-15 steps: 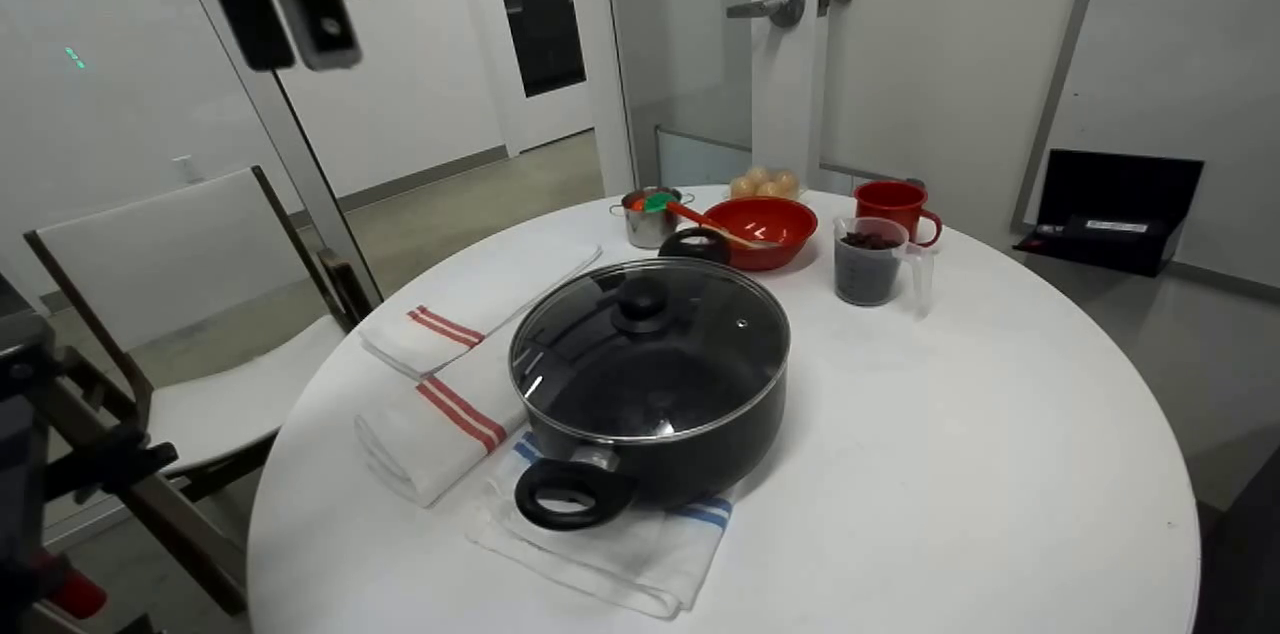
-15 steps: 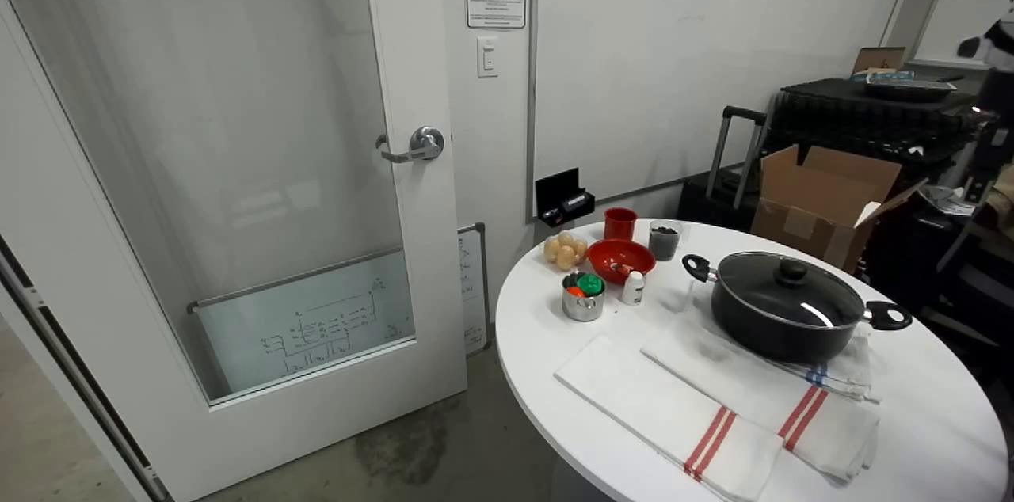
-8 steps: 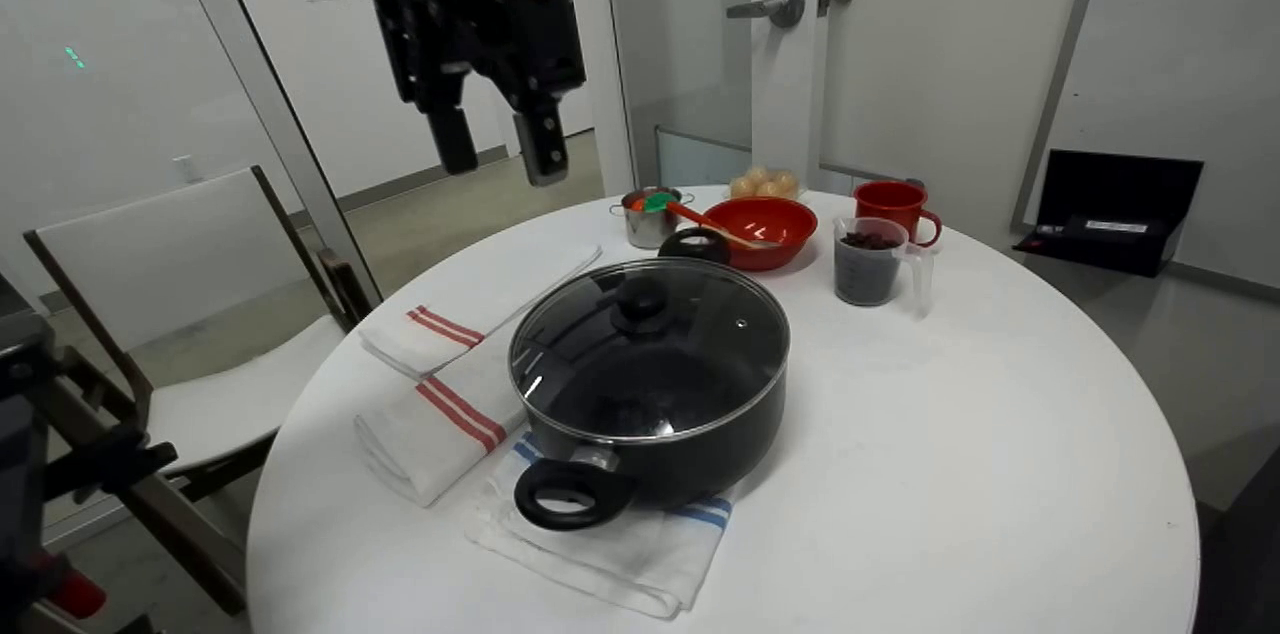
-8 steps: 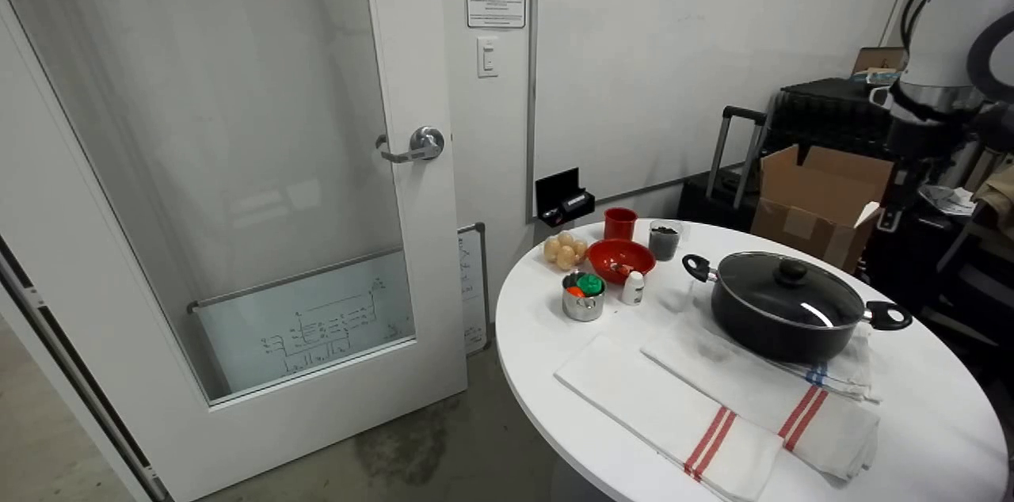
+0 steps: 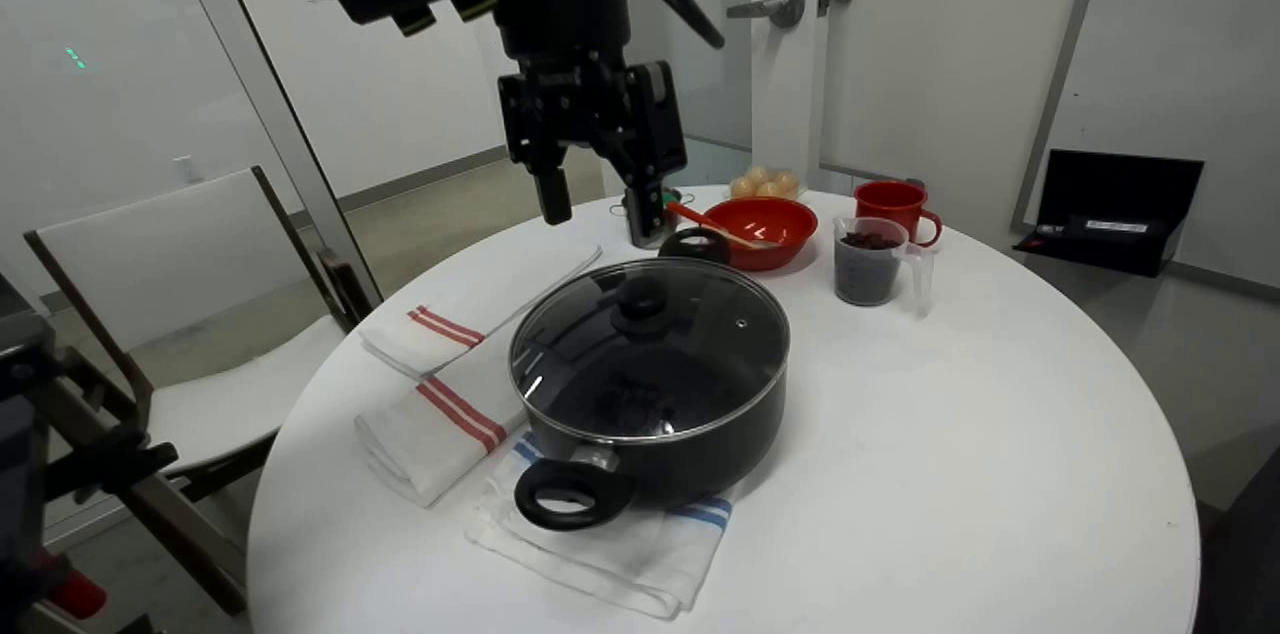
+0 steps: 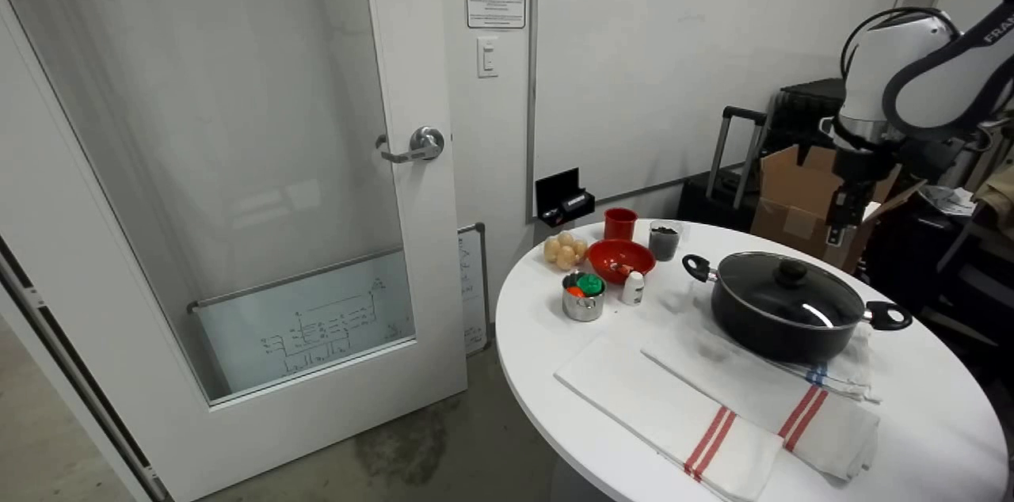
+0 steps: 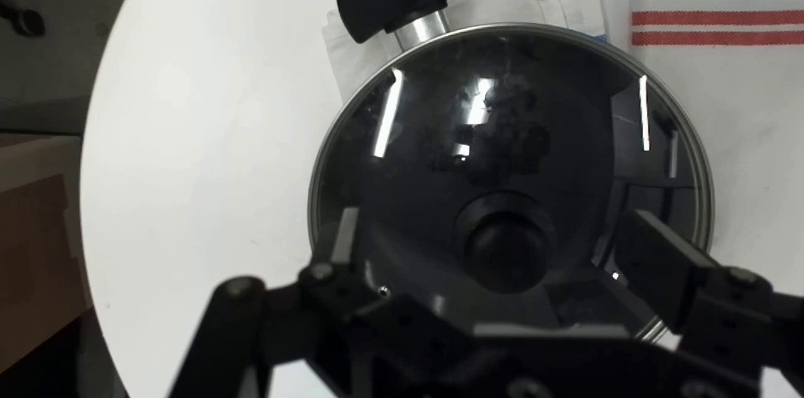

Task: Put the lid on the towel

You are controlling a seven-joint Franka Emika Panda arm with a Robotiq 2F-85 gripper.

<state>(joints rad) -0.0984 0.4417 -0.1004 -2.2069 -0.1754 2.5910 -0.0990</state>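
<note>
Approach step, apparently: the Robotiq gripper (image 5: 602,212), jaws parted around nothing, hangs above the glass lid (image 5: 650,359), seated on the two-handled pot (image 5: 720,454). Red-striped towels (image 6: 756,395) lie between pot and tabletop (image 5: 305,484) edge, target unclear. Next likely: descend, straddle the knob (image 5: 640,297), grip.

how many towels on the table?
3. The inner red-striped towel lies beside the black pot, the outer red-striped towel next to that one, farther from the pot; the blue-striped towel is partly under the pot. More could hide beneath.
</note>
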